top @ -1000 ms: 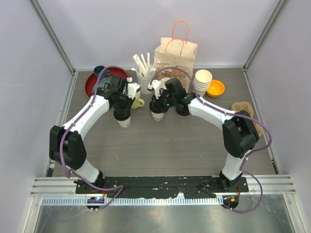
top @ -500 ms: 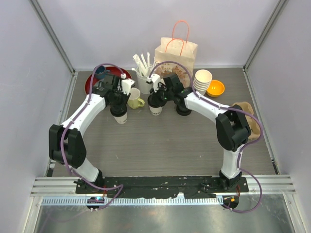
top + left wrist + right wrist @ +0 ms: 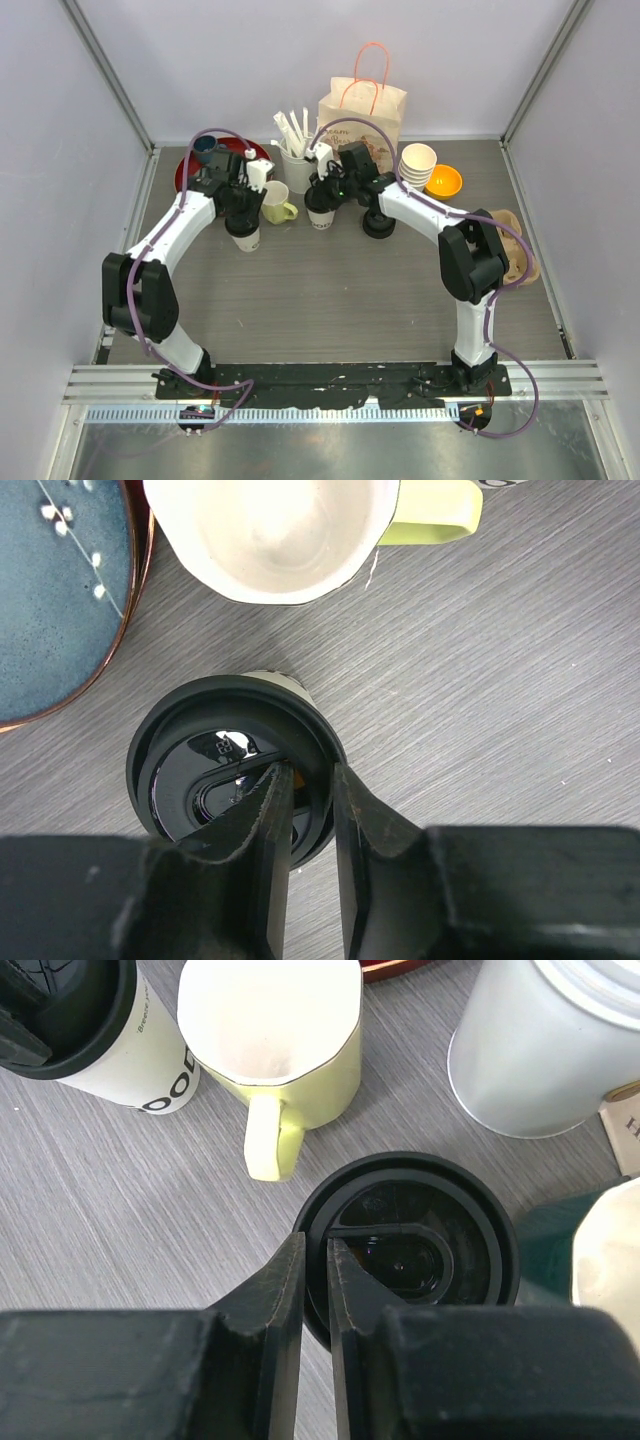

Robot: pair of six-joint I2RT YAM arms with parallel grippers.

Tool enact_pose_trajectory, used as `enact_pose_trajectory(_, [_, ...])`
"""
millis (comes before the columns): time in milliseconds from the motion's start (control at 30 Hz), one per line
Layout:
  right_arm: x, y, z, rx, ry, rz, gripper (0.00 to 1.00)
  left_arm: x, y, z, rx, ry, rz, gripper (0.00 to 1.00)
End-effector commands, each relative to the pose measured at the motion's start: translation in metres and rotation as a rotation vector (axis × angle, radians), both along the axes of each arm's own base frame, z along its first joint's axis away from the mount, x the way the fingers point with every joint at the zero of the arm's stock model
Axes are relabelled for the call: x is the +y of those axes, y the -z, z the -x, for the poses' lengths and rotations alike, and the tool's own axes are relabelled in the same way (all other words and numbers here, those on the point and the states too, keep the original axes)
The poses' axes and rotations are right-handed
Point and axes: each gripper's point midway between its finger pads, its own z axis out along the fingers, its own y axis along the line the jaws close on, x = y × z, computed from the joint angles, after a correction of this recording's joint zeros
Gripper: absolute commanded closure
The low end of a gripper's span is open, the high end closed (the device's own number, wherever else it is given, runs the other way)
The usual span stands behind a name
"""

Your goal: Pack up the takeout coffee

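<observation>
Two takeout coffee cups, cream paper with black lids, stand upright at mid-table. My left gripper (image 3: 243, 205) (image 3: 310, 772) is shut on the right rim of the left cup's lid (image 3: 200, 770), one finger inside the rim and one outside; that cup's body (image 3: 246, 238) shows below the gripper. The left rim of the right cup's lid (image 3: 430, 1250) is pinched by my right gripper (image 3: 322, 195) (image 3: 315, 1242), and its body (image 3: 320, 218) shows below. The left cup (image 3: 130, 1050) also appears in the right wrist view. Whether the cups rest on the table is unclear.
A yellow mug (image 3: 277, 203) (image 3: 290, 530) (image 3: 280, 1040) sits between the two cups. Behind stand a paper bag (image 3: 362, 115), a white holder of sticks (image 3: 296, 160), stacked lidless cups (image 3: 417, 165) and an orange bowl (image 3: 443, 181). A red plate (image 3: 190, 170) lies back left, a cardboard carrier (image 3: 510, 245) right.
Both arms have carried their cups toward the back of the table, closer to the yellow mug and the bag. The grips look unchanged.
</observation>
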Motion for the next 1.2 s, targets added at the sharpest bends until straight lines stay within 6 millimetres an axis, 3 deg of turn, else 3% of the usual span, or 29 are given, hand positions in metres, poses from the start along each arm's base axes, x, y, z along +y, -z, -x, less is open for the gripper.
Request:
enact_pose_trajectory(0, [0.002,-0.005,-0.008,-0.005,0.01,-0.015,0.77,-0.002,-0.008,-0.007,-0.028,-0.004,0.027,0.71])
enact_pose_trajectory(400, [0.003,-0.045,-0.001,-0.052,-0.023,-0.038,0.45,-0.01,-0.047,-0.001,-0.074,0.008,0.094,0.53])
enact_pose_trajectory(667, [-0.003,-0.1,0.006,-0.121,-0.061,-0.064,0.34,-0.018,-0.064,0.008,-0.061,0.035,0.141,0.48])
enact_pose_trajectory(733, [-0.004,-0.123,0.006,-0.151,-0.076,-0.082,0.32,-0.02,-0.067,0.009,-0.06,0.041,0.148,0.48])
enact_pose_trajectory(833, [-0.019,-0.153,-0.001,-0.197,-0.059,-0.089,0.32,-0.019,-0.069,0.011,-0.053,0.039,0.149,0.47])
enact_pose_trajectory(1000, [-0.073,-0.197,-0.041,-0.329,0.088,-0.039,0.3,-0.015,-0.077,0.014,-0.062,0.031,0.155,0.43])
enact_pose_trajectory(1067, [-0.088,-0.195,-0.053,-0.326,0.119,-0.004,0.3,-0.013,-0.08,0.016,-0.07,0.028,0.157,0.41])
enact_pose_trajectory(1100, [-0.099,-0.21,-0.061,-0.358,0.147,-0.005,0.3,-0.011,-0.081,0.016,-0.072,0.025,0.156,0.4])
enact_pose_trajectory(1167, [-0.114,-0.207,-0.075,-0.357,0.185,0.027,0.29,-0.009,-0.08,0.017,-0.074,0.023,0.153,0.4])
